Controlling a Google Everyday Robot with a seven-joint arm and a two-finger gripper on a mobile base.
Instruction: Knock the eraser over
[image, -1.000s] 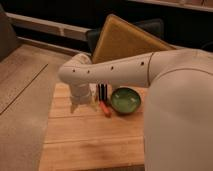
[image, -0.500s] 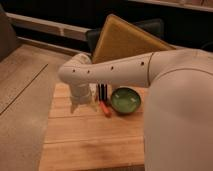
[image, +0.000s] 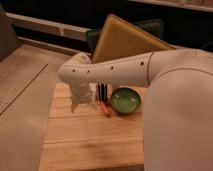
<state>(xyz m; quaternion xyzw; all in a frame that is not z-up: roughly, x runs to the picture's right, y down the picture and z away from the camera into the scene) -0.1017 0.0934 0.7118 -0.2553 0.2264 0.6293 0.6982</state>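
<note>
The eraser (image: 102, 92) is a slim black block standing upright on the wooden table (image: 90, 145), just left of the green bowl (image: 125, 100). An orange-red stick (image: 105, 108) lies in front of the eraser. My gripper (image: 82, 104) points down at the table just to the left of the eraser, well above the table. I cannot tell whether it touches the eraser. My white arm (image: 125, 70) reaches in from the right and hides the table behind it.
A large tan board (image: 125, 40) leans behind the table against a dark chair. The table's left edge borders a beige floor (image: 25, 100). My arm's bulky body fills the right side of the view.
</note>
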